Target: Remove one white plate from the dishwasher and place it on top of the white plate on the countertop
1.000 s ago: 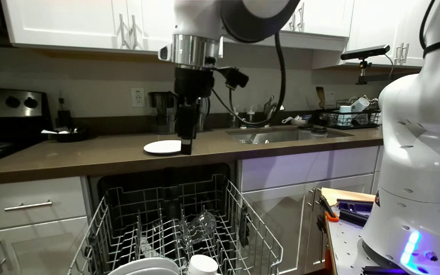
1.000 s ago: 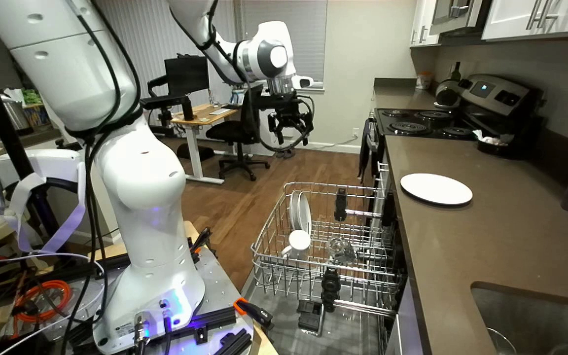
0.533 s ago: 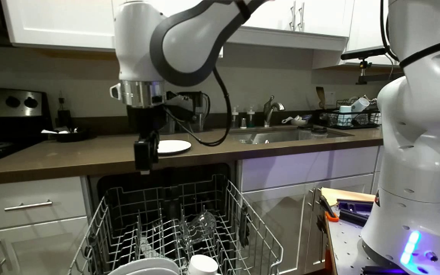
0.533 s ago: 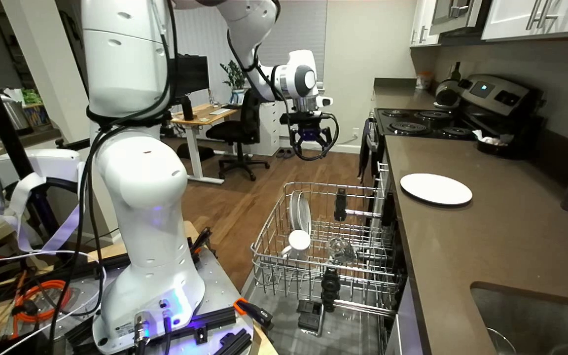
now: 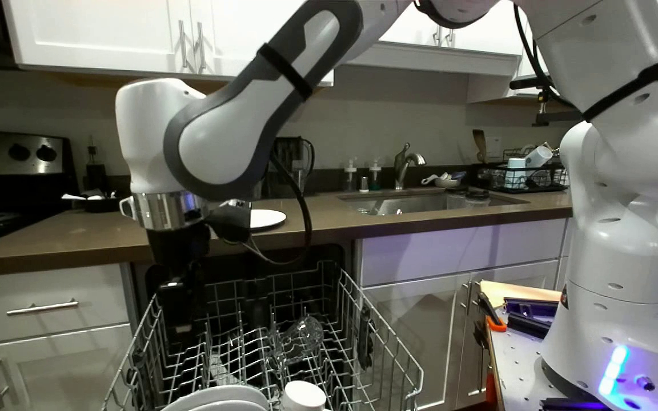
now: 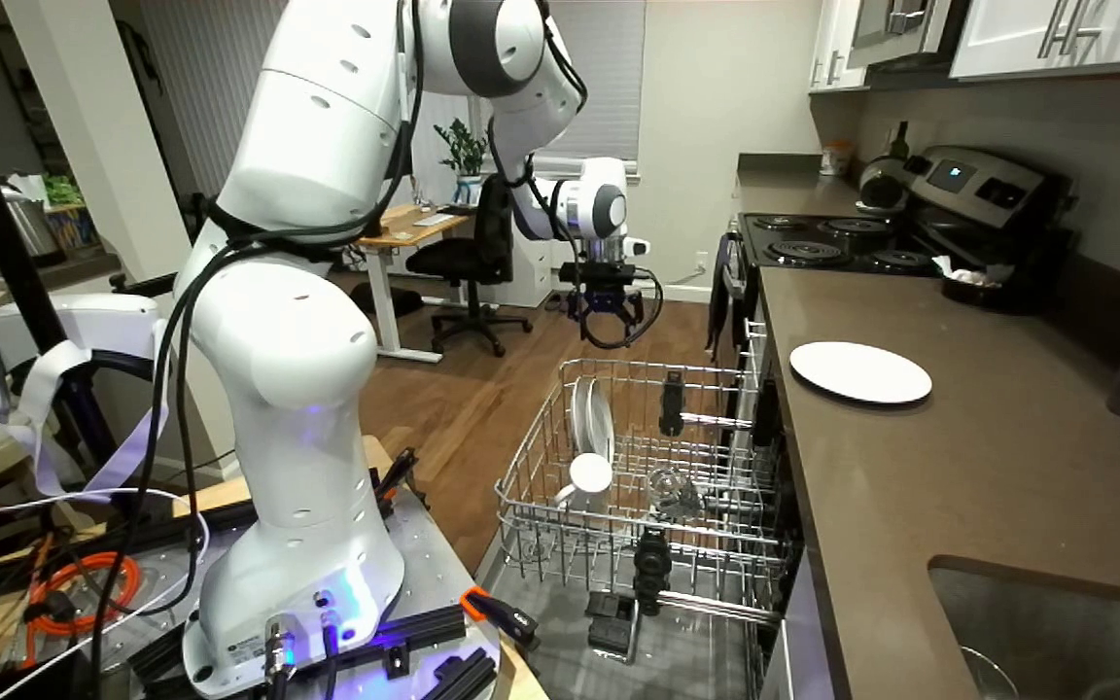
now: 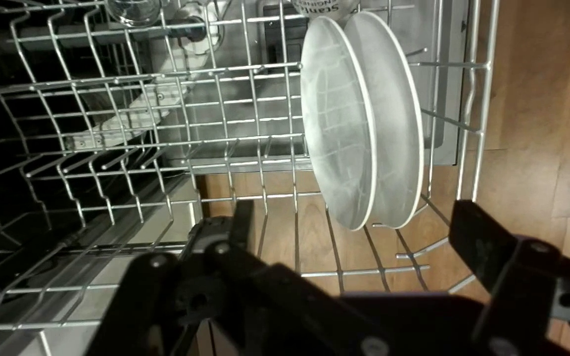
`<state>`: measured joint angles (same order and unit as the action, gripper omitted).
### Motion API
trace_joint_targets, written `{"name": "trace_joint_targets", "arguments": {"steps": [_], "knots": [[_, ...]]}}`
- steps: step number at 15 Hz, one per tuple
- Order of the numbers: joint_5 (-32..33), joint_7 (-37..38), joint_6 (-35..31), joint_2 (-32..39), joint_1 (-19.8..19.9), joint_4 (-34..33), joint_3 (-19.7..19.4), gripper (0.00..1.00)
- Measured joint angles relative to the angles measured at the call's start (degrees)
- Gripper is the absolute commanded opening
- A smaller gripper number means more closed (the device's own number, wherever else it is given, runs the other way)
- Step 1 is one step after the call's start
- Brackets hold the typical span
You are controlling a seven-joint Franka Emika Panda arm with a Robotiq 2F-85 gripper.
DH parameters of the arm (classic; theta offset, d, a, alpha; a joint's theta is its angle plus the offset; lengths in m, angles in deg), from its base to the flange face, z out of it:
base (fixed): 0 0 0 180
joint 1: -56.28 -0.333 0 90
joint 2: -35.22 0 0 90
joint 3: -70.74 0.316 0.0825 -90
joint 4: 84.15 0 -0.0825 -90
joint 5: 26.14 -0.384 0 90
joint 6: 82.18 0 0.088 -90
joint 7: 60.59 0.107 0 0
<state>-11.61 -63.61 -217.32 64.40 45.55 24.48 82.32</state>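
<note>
The gripper (image 7: 353, 216) hangs spread, empty. The racked plates (image 7: 361, 126) seem stiff, slick, breakable: one is best pinched by its upper rim.

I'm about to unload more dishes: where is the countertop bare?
The countertop is bare between the white plate and the sink, and along the front between that plate and the stove. Its back is more crowded, with a black dish near the stove and a dark pitcher.
</note>
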Motion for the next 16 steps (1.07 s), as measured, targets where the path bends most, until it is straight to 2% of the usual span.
{"name": "trace_joint_targets", "arguments": {"steps": [7,12,16], "knots": [[-1.3,-3.4,0.2,6.9,-0.1,-2.6,-0.4,1.0],[-2.8,-5.3,2.3,7.4,0.0,-4.1,-0.1,1.0],[-2.8,-5.3,1.1,7.6,-0.2,-4.1,-0.3,1.0]]}}
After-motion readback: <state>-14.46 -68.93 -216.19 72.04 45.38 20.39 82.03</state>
